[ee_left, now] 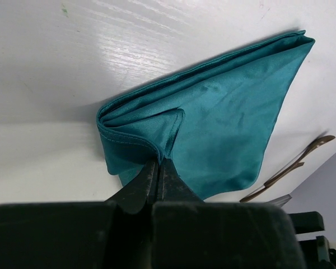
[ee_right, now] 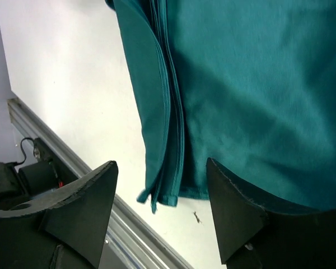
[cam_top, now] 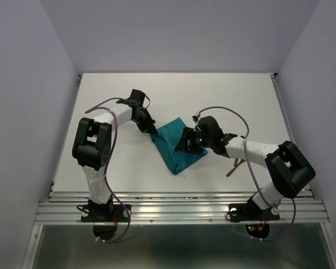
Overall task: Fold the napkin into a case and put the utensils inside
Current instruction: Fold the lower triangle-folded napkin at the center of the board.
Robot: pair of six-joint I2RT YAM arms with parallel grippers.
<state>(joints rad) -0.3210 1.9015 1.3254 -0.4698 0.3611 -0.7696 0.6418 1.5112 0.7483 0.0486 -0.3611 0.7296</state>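
We see the white table (cam_top: 213,95) with the folded teal napkin (cam_top: 176,148) near its middle. Our left gripper (ee_left: 158,168) pinches a napkin fold tight. Our right gripper (ee_right: 161,162) is spread wide above the napkin's opposite edge, holding nothing. The utensils (cam_top: 235,166) lie to its right.

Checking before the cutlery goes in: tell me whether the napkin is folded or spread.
Folded. The napkin shows several stacked edges in both wrist views, and the left gripper pinches one layer.
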